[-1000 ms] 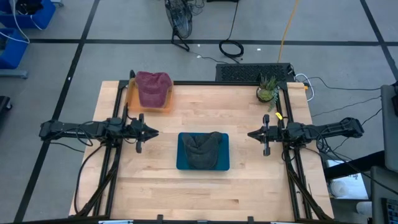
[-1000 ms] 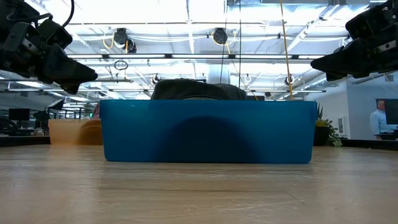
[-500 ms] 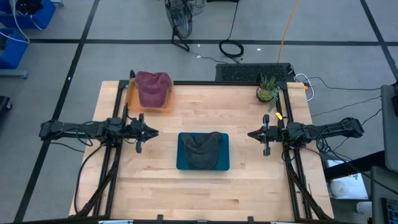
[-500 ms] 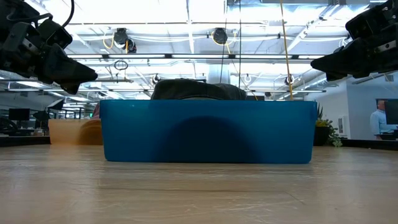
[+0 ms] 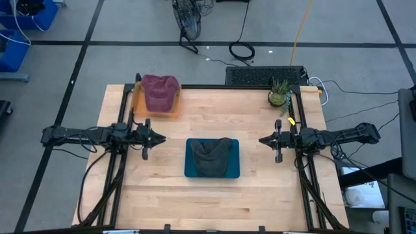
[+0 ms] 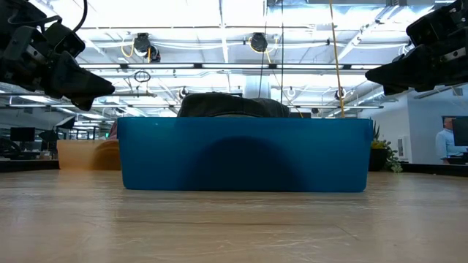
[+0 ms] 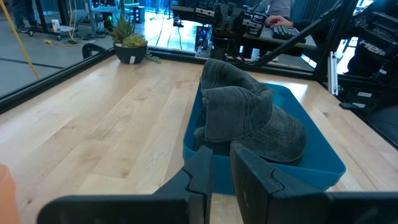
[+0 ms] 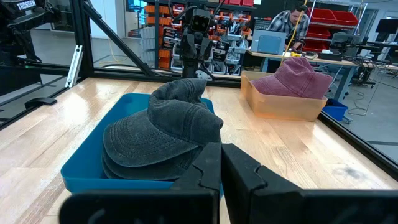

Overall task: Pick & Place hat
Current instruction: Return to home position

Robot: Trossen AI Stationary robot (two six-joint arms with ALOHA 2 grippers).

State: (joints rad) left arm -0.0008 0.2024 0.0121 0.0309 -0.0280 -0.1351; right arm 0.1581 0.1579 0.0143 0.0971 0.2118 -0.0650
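Note:
A dark grey cap [image 5: 211, 157] lies crumpled in a blue tray [image 5: 189, 170] at the table's middle; it also shows in the left wrist view [image 7: 249, 118] and the right wrist view [image 8: 161, 134]. A maroon cap [image 5: 159, 91] sits on an orange box [image 5: 140, 106] at the far left corner. My left gripper [image 5: 160, 138] hovers slightly open, left of the tray. My right gripper [image 5: 262, 139] hovers shut, right of the tray. Both point at the tray and touch nothing.
A small potted plant [image 5: 279, 95] stands at the table's far right corner. Black frame rails [image 5: 304, 123] run along both side edges. Bare wood lies between each gripper and the tray, and along the near edge. People [image 8: 287, 23] sit beyond the table.

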